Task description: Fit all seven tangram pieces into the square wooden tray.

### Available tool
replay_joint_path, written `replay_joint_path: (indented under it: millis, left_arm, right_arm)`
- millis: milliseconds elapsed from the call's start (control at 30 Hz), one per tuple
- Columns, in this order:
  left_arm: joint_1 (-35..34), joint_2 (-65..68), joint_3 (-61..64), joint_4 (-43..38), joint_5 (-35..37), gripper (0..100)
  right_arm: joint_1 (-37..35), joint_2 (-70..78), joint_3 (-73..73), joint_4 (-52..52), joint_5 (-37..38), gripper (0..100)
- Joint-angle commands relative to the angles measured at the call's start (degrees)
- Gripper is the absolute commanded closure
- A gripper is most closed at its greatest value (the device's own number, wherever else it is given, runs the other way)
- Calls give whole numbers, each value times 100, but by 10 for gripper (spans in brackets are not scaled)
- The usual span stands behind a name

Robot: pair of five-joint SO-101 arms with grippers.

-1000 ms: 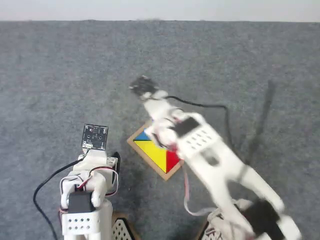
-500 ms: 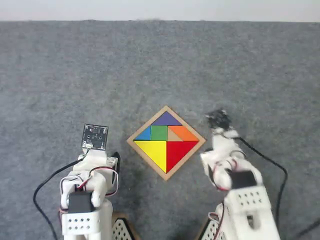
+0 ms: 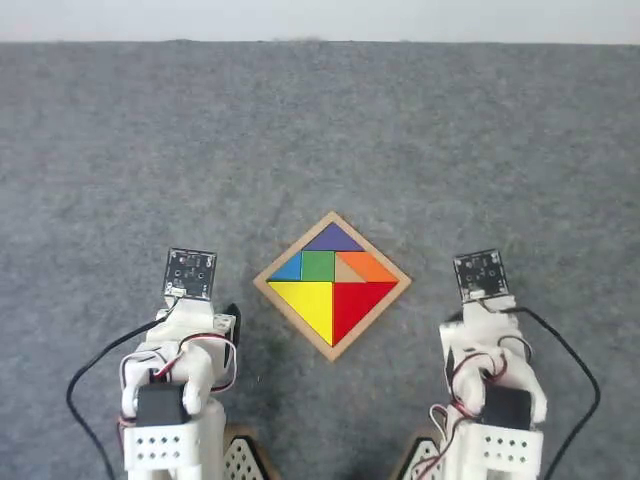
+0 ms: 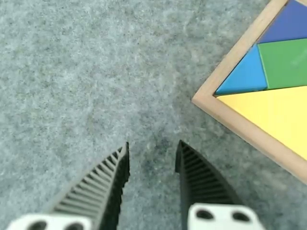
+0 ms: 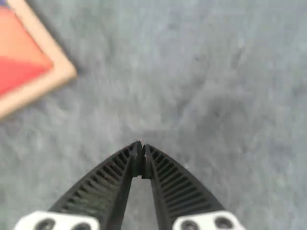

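Robotics lab or test rig. Bench is covered edge to edge in plain grey felt-like matting, with a bare pale wall strip at 12 o'clock. Small white left arm at 7 o'clock, right arm at 5 o'clock. Both have exposed red and white wiring, loose black cables and a bare circuit board on the wrist. Square wooden tray sits centred between them.

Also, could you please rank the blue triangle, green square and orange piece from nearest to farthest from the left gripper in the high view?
1. Blue triangle, at the tray corner facing the left gripper.
2. Green square, beside it, mid-tray.
3. Orange piece, at the far corner.
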Motion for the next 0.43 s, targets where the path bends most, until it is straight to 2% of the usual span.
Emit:
replay_joint_path:
  millis: [0, 267, 400]
  left_arm:
    - [18, -158, -48, 53, -35, 848]
    - [18, -158, -48, 53, -35, 848]
    - [18, -158, -48, 53, -35, 848]
  right_arm:
    - [664, 40, 70, 479, 440, 991]
    - [2563, 40, 70, 664, 1407, 991]
    - [3073, 40, 79, 664, 1556, 991]
